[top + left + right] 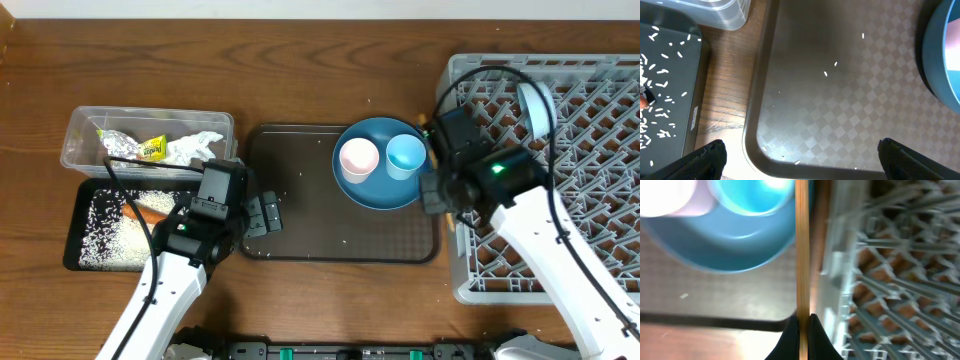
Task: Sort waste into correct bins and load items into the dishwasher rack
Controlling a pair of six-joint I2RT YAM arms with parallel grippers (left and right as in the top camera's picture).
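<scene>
My right gripper (801,322) is shut on the wooden chopsticks (801,245), which run straight up the right wrist view between the blue plate (740,245) and the dishwasher rack (900,270). Overhead, the right gripper (440,195) hangs at the rack's (560,160) left wall. The plate (380,190) carries a pink cup (358,157) and a light blue cup (405,155). My left gripper (800,157) is open and holds nothing, over the near left corner of the brown serving tray (840,100). Rice grains (110,230) and a carrot (150,212) lie in the black tray (75,235).
The clear tub (85,125) at the back left holds crumpled foil (130,147) and white tissue (195,147). A white bowl (535,105) stands on edge in the rack. A few rice grains (826,73) lie on the serving tray.
</scene>
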